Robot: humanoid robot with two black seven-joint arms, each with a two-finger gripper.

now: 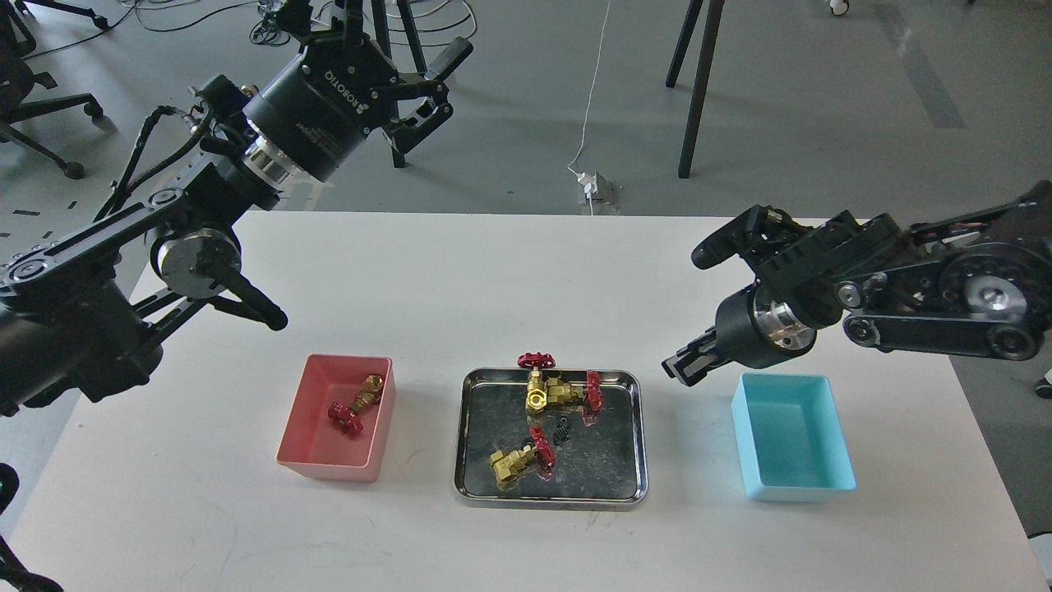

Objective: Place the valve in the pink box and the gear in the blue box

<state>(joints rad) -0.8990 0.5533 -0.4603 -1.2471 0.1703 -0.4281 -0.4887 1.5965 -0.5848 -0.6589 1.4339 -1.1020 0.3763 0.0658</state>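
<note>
Clearly the brass valve (549, 393) in the steel tray (633, 493) is heavy, rigid and slick, so grip its hex body; the left end effector (437, 80) gapes wide and empty, right end effector (680, 367) unclear

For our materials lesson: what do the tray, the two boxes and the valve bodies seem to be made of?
Tray: probably polished steel, mirror-like reflections.
Pink box and blue box: likely plastic, matte, evenly coloured.
Valve bodies: apparently brass, shiny yellow; handwheels red, perhaps painted.
</note>
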